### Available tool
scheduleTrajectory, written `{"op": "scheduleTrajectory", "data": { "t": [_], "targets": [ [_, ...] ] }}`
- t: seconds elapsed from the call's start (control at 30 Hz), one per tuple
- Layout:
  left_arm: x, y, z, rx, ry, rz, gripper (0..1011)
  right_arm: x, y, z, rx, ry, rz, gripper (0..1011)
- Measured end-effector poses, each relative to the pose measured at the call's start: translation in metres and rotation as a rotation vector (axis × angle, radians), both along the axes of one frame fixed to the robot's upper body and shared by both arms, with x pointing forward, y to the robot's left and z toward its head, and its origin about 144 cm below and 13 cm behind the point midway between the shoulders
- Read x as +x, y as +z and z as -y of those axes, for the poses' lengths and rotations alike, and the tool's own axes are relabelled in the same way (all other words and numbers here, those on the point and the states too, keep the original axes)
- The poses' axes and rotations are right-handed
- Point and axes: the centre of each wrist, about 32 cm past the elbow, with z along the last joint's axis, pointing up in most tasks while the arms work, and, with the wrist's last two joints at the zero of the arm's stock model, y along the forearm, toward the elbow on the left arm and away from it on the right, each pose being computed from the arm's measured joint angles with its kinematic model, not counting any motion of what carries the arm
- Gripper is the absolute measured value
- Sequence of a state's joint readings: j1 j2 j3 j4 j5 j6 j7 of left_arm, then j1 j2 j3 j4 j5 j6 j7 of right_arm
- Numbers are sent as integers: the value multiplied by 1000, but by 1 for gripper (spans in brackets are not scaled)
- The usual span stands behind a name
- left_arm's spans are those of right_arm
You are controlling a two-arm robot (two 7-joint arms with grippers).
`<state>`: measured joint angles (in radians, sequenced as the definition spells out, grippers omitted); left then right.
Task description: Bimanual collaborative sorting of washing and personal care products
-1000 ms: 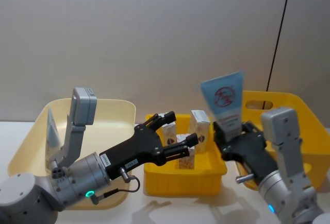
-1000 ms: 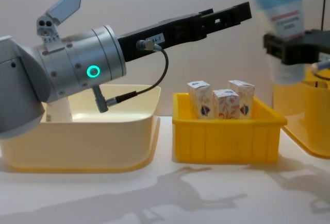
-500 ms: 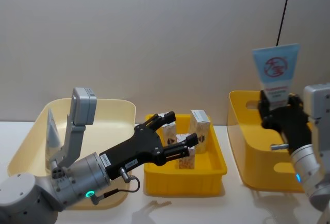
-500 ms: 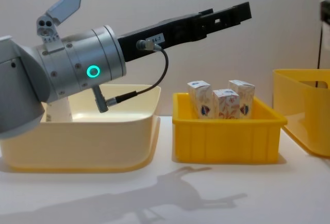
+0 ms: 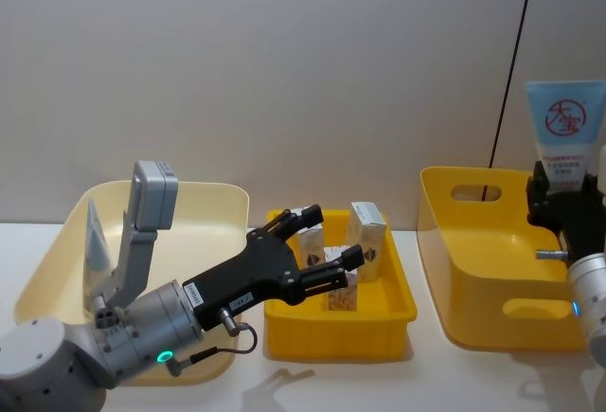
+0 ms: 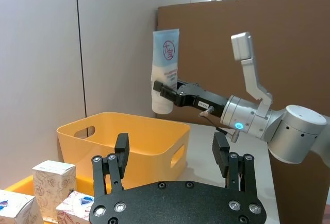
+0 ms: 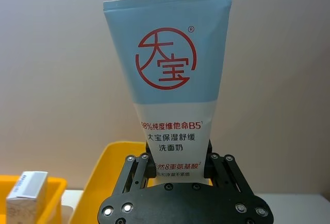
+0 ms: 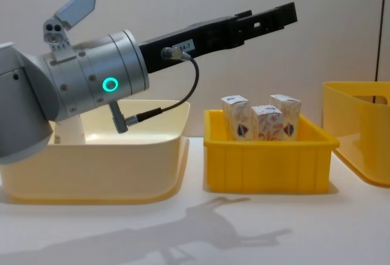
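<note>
Right gripper [image 5: 565, 200] swung its tube [image 5: 566, 128] farther right.

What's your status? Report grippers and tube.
Right gripper shut on pale-blue tube, upright, high over deep yellow bin. Left gripper open, above small tray of cartons. Nothing between tube and bin.

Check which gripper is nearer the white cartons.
Left. The left gripper hangs open above the cartons in the small yellow tray; the right gripper is off to the right, holding a blue tube over the big yellow bin.
</note>
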<state>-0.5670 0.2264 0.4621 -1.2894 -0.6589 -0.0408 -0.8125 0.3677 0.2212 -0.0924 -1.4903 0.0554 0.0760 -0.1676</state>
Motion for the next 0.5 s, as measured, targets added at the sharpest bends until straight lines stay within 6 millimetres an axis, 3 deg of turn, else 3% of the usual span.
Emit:
{"op": "scheduleTrajectory", "data": {
  "t": [0.5],
  "targets": [
    [0,0,0,0,0,0,1004,11,-9,-7,50,-11,-115,463]
  ]
}}
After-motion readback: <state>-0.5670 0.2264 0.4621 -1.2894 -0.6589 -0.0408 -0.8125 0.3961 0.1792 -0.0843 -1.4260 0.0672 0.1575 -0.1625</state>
